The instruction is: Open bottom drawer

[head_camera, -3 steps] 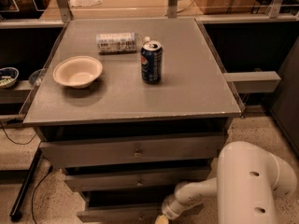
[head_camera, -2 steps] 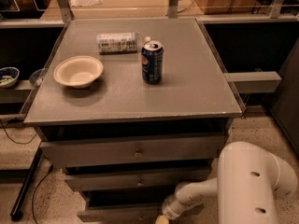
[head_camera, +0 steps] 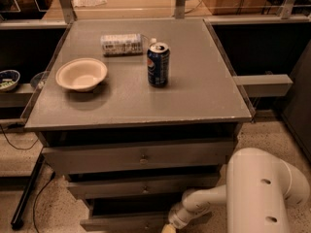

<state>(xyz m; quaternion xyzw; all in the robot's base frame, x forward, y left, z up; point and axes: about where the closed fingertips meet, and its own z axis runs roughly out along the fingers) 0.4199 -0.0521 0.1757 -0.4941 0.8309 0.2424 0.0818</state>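
The grey cabinet point(head_camera: 228, 108) has three drawer fronts stacked under its top. The bottom drawer point(head_camera: 121, 223) is the slimmest front, at the lower edge of the camera view, with a dark gap above it. Its knob is faintly visible. My white arm point(head_camera: 257, 193) reaches in from the lower right. My gripper point(head_camera: 167, 228) is at the right part of the bottom drawer's front and is mostly cut off by the frame's bottom edge.
On the cabinet top stand a cream bowl point(head_camera: 81, 74), a blue soda can point(head_camera: 158, 64) and a lying bottle point(head_camera: 121, 43). A shelf point(head_camera: 262, 84) juts out at the right. A black pole point(head_camera: 29, 193) and cable lie on the floor at left.
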